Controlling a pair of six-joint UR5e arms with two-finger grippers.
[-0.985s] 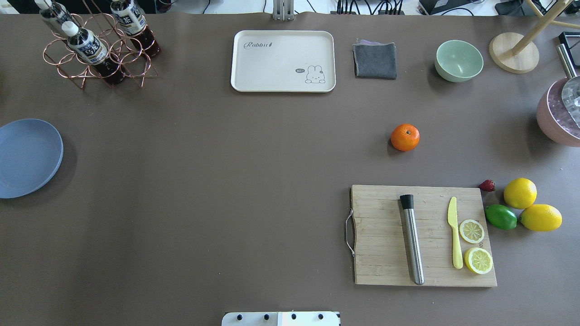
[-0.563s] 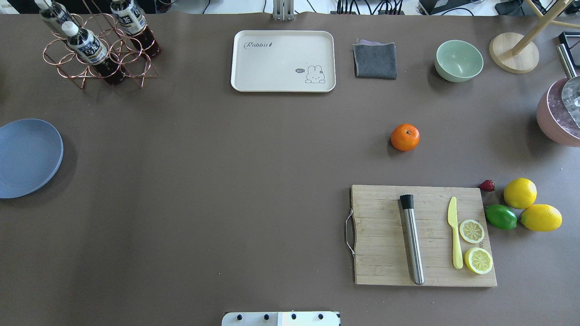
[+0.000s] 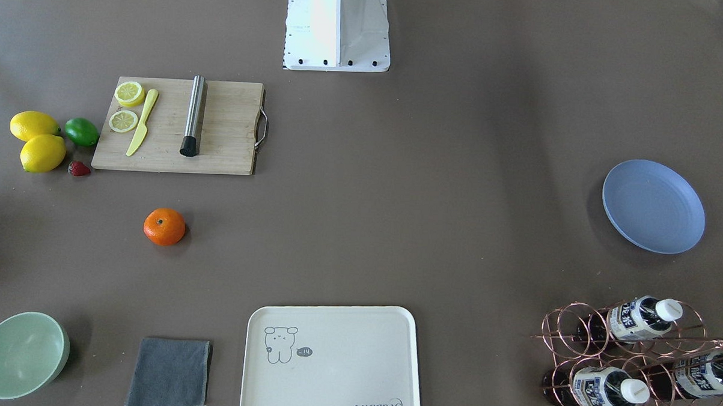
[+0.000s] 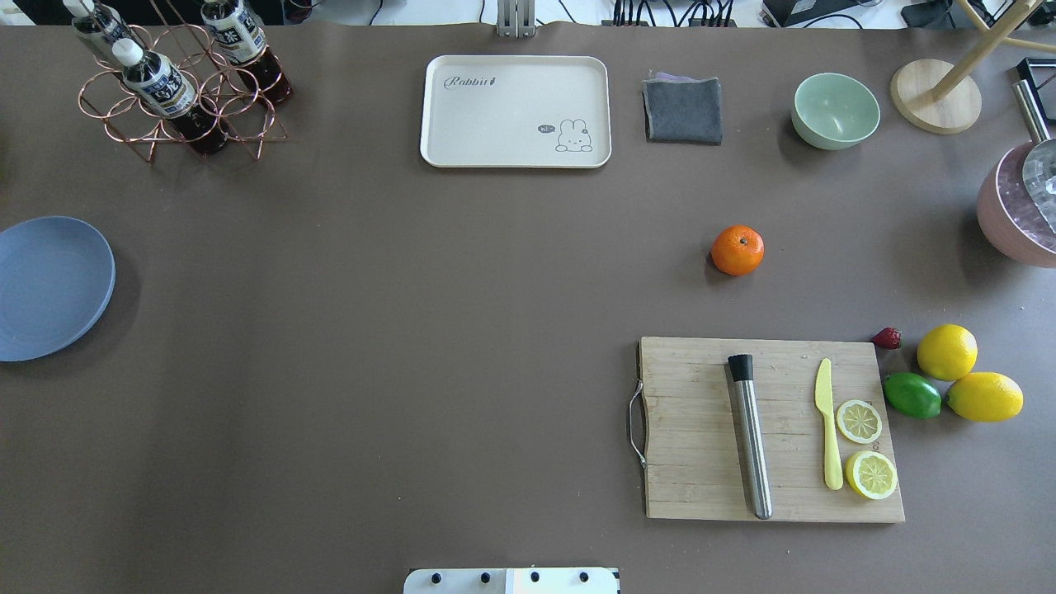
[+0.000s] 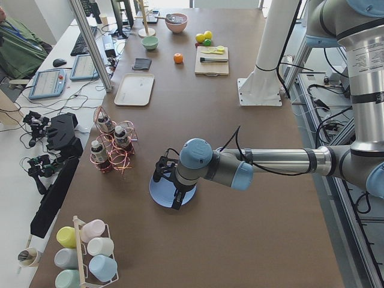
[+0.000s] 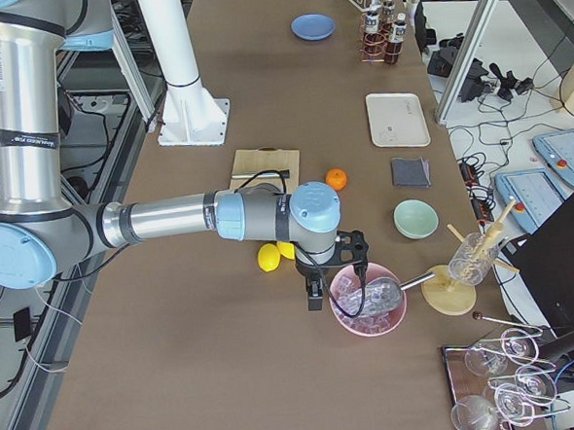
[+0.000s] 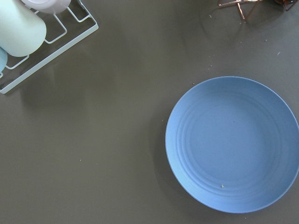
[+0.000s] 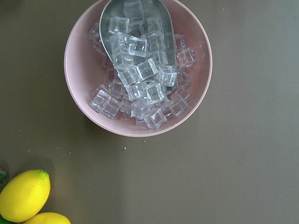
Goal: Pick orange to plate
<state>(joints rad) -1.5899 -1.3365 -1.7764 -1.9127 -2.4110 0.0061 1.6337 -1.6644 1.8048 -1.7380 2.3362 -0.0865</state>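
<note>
The orange (image 4: 737,250) rests alone on the brown table, right of centre and beyond the cutting board; it also shows in the front view (image 3: 164,227). The blue plate (image 4: 49,289) lies bare at the far left edge and fills the lower right of the left wrist view (image 7: 233,144). My left gripper (image 5: 168,183) hovers over that plate, far from the orange. My right gripper (image 6: 334,271) hangs above a pink bowl of ice (image 8: 138,67) at the right end. Both show only in side views, and both are open.
A wooden cutting board (image 4: 771,429) holds a metal muddler, a yellow knife and lemon slices. Two lemons (image 4: 947,352), a lime (image 4: 912,395) and a strawberry sit to its right. Along the back stand a cream tray (image 4: 516,111), grey cloth, green bowl (image 4: 835,110) and bottle rack (image 4: 177,87).
</note>
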